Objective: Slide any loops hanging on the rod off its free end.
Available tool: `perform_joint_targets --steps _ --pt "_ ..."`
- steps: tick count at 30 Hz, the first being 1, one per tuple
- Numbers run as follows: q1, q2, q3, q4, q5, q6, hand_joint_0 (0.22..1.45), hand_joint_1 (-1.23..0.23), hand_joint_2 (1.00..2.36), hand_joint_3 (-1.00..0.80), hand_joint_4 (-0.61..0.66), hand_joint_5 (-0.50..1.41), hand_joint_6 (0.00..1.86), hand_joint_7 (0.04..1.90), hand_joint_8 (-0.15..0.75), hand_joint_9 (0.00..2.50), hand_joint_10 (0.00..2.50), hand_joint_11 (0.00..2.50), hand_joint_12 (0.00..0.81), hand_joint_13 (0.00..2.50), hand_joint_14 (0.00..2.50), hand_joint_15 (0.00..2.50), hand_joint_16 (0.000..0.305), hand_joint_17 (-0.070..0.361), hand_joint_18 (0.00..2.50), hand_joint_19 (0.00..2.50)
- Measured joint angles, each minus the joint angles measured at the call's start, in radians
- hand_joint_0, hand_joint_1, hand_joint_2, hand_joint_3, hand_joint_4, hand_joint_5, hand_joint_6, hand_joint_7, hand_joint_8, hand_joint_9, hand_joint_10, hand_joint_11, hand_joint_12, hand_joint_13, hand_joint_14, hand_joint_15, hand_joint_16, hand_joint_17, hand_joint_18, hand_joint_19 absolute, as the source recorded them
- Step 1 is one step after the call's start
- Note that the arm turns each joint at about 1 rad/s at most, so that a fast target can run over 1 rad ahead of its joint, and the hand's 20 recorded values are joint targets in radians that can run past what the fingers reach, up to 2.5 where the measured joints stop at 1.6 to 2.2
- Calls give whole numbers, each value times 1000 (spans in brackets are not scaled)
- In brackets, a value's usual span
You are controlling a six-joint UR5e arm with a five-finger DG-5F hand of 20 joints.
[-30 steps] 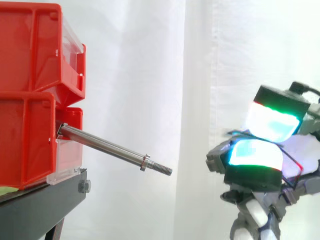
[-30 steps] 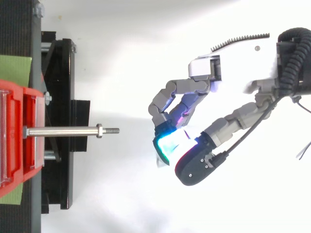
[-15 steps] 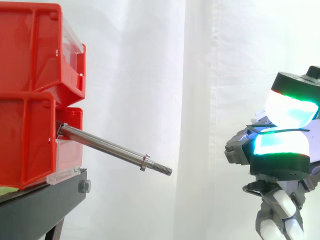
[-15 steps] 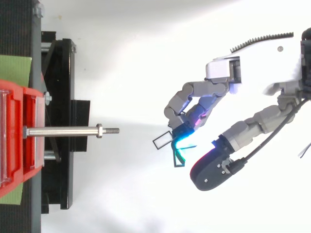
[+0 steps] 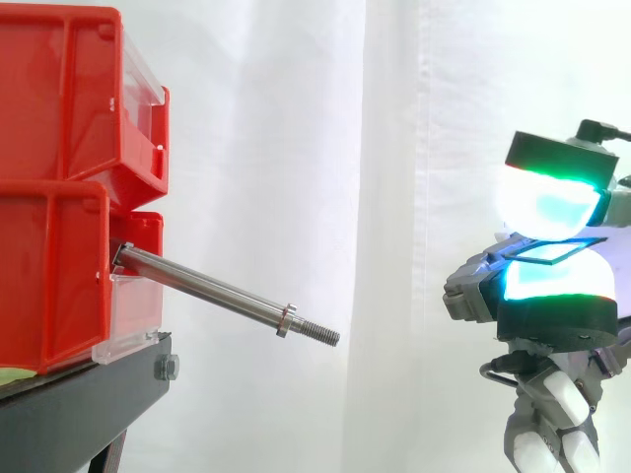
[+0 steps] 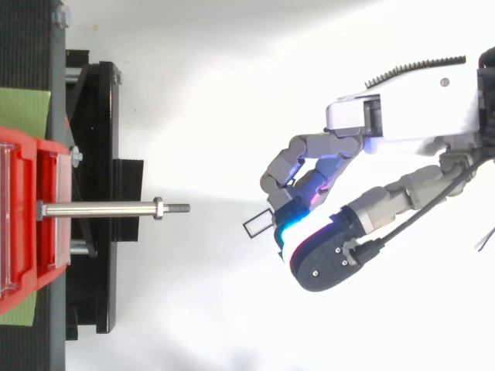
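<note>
Over on the side view the hand runs off the right and bottom edges, the thin black loop is mostly in view between its glowing pads, and the red bins are cropped at left.

The rod is smooth polished metal, the red bins glossy plastic, the curtain matt white cloth.
</note>
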Motion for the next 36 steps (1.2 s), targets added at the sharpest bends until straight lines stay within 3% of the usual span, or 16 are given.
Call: perform_joint_targets --steps 10,26,31,36 --pt "0 0 0 15 2 1 571 -685 1012 -50 226 -132 856 1414 419 1038 13 599 459 732 6 196 73 165 818 335" --pt "0 10 -19 29 -5 -22 597 -723 1014 -24 96 -150 879 1332 395 1027 13 590 444 727 7 191 71 160 811 332" --pt "1 69 -78 43 2 -95 601 -722 1013 -22 99 -150 879 1342 398 1034 13 586 445 728 6 188 71 160 815 336" --pt "7 154 -196 104 64 -121 599 -721 1013 -10 95 -149 879 1336 397 1041 15 588 448 730 6 190 71 160 821 337"
